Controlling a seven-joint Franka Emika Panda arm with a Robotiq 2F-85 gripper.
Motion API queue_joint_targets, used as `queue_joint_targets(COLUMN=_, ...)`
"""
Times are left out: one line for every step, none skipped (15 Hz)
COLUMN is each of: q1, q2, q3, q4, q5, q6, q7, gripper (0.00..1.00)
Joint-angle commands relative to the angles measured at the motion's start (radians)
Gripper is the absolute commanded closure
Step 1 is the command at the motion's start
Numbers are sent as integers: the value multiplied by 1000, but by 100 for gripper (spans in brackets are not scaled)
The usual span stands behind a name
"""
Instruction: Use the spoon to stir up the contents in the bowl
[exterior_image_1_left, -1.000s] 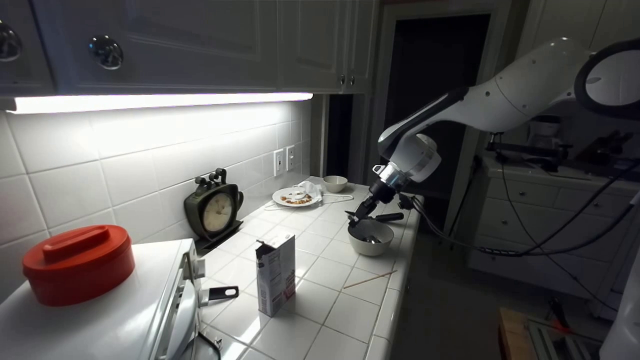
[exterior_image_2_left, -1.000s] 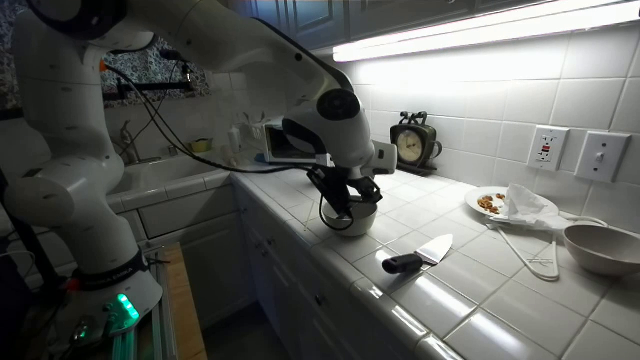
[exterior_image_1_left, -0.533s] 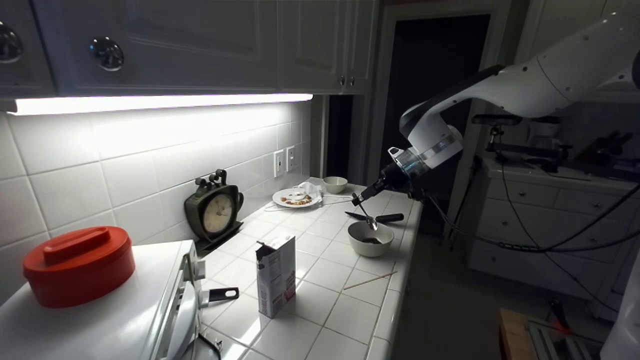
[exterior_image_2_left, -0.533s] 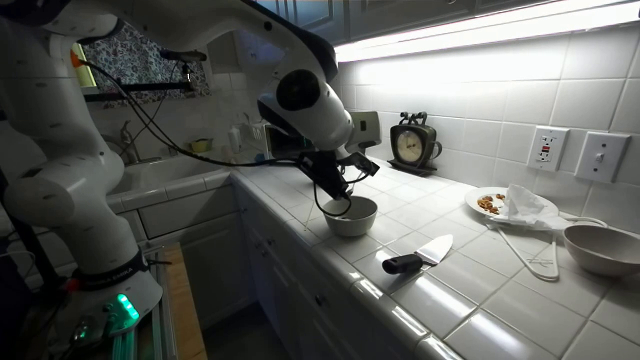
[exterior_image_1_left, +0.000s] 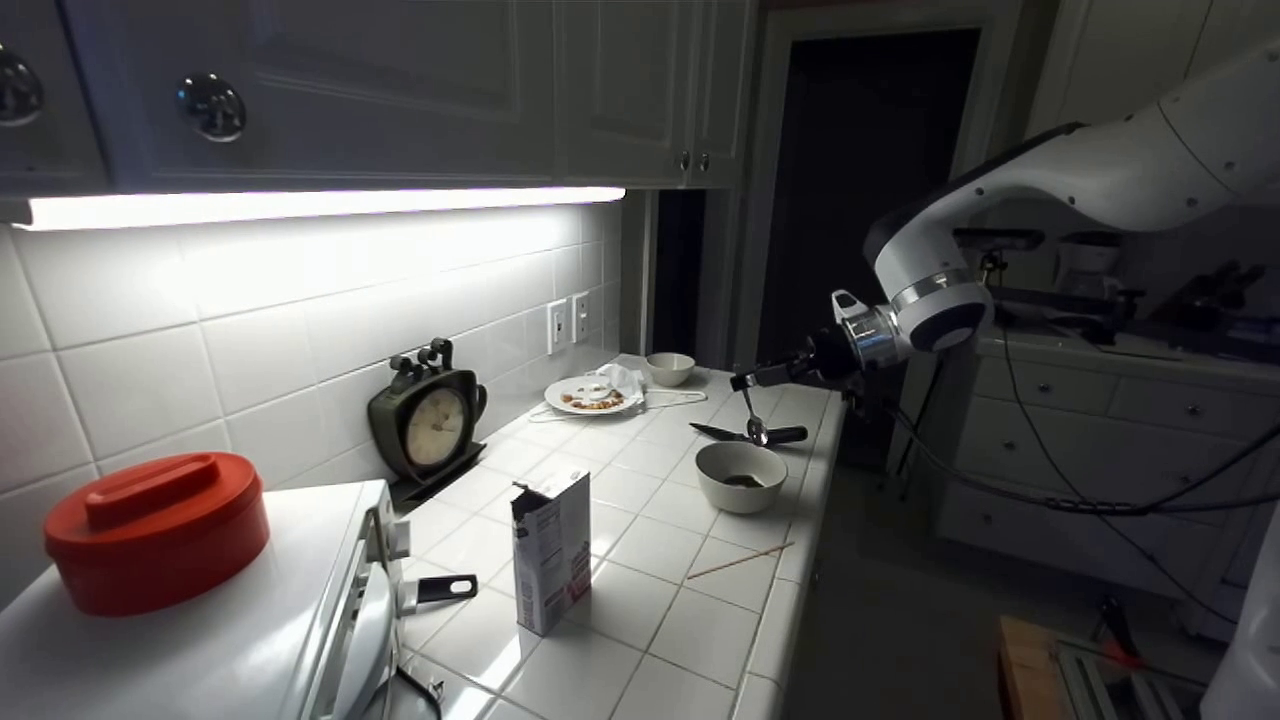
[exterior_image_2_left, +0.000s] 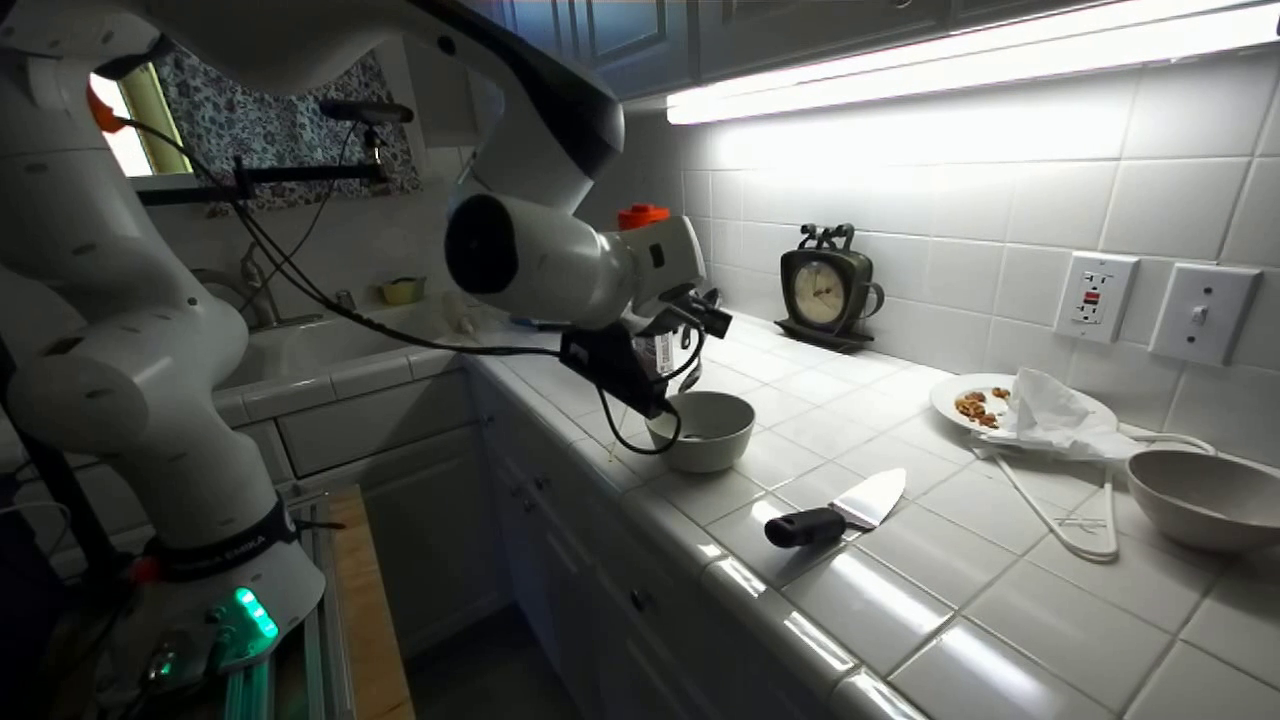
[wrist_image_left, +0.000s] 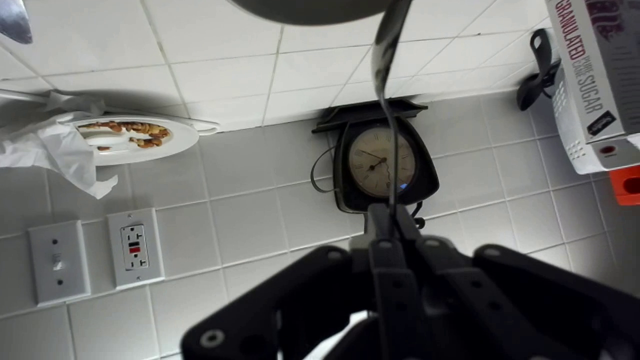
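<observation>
With the gripper (wrist_image_left: 393, 220) pinching its handle, the spoon (exterior_image_1_left: 757, 430) hangs head-down just higher than the bowl (exterior_image_1_left: 735, 500), over or past its rim hard to judge, so stirring should need centring, then lowering.

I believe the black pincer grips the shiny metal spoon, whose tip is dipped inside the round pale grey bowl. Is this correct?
Not fully: the pincer does grip the spoon, but both exterior views show its tip outside the bowl.
</observation>
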Motion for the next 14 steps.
queue_joint_targets(q1=-2, q2=-20, q3=-10, q4=-59, q5=154, q6=-85, q7=-246, gripper=99)
queue_joint_targets(q1=-3, q2=-13, q3=-8, q4=-63, q5=178, q6=-99, q7=-287, gripper=99)
queue_joint_targets(q1=-3, q2=-3, q3=-7, q4=-68, q5=205, q6=-122, q7=-342, gripper=99)
queue_joint_targets(q1=-3, q2=4, q3=-5, q4=-71, q5=222, q6=-141, q7=-385, gripper=99)
queue_joint_targets(q1=-2, q2=9, q3=-3, q4=-74, q5=242, q6=-156, q7=-431, gripper=99)
queue_joint_targets(q1=-4, q2=6, q3=0, q4=-59, q5=185, q6=-121, q7=-337, gripper=96)
queue_joint_targets(q1=-4, q2=10, q3=0, q4=-63, q5=198, q6=-133, q7=-369, gripper=96)
queue_joint_targets(q1=-4, q2=11, q3=0, q4=-65, q5=202, q6=-138, q7=-385, gripper=96)
queue_joint_targets(q1=-4, q2=12, q3=0, q4=-65, q5=202, q6=-139, q7=-390, gripper=96)
queue_joint_targets(q1=-4, q2=12, q3=0, q4=-65, q5=202, q6=-139, q7=-391, gripper=96)
queue_joint_targets(q1=-4, q2=12, q3=0, q4=-65, q5=202, q6=-139, q7=-392, gripper=96)
queue_joint_targets(q1=-4, q2=12, q3=0, q4=-65, q5=202, q6=-139, q7=-392, gripper=96)
queue_joint_targets(q1=-4, q2=12, q3=0, q4=-65, q5=202, q6=-139, q7=-392, gripper=96)
queue_joint_targets(q1=-4, q2=12, q3=0, q4=-65, q5=202, q6=-139, q7=-393, gripper=96)
